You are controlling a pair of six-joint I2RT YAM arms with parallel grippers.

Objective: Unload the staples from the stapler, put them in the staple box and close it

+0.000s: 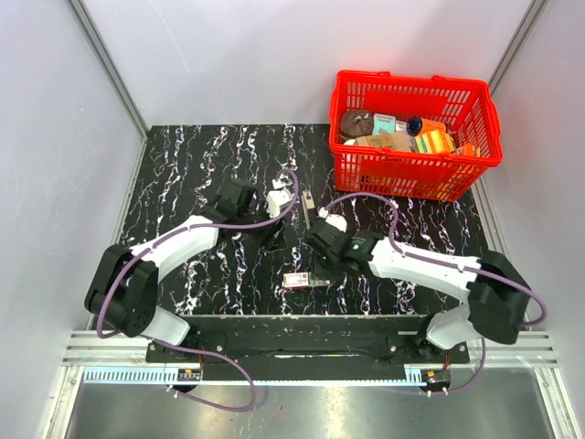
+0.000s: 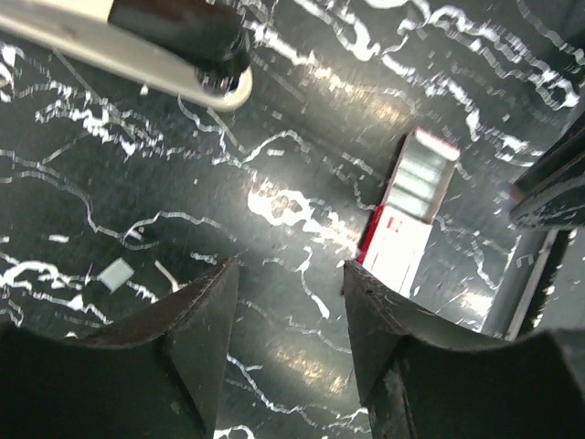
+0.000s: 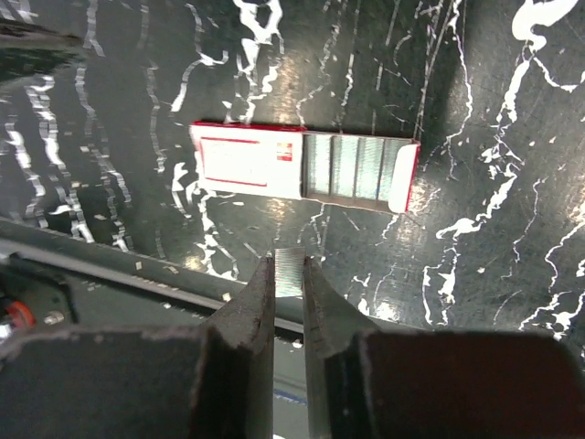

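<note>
Unloading, likely late | your right tool (image 3: 289, 267) clamps a staple strip (image 3: 289, 274), lower centre, beside the box (image 3: 251, 163) | left tool (image 2: 291, 279) released | next: lower, let go.

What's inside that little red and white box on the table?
Shiny rows of staples fill the open end of the box. The white sleeve covers the rest, so whatever lies under it cannot be seen.

You can see the stapler (image 1: 309, 207) lying flat near the middle of the table (image 1: 183, 174). It is a thin black and silver bar, pointing far to near. A shiny little strip of staples (image 3: 289, 260) is out, pinched in the right gripper (image 3: 289, 274).
</note>
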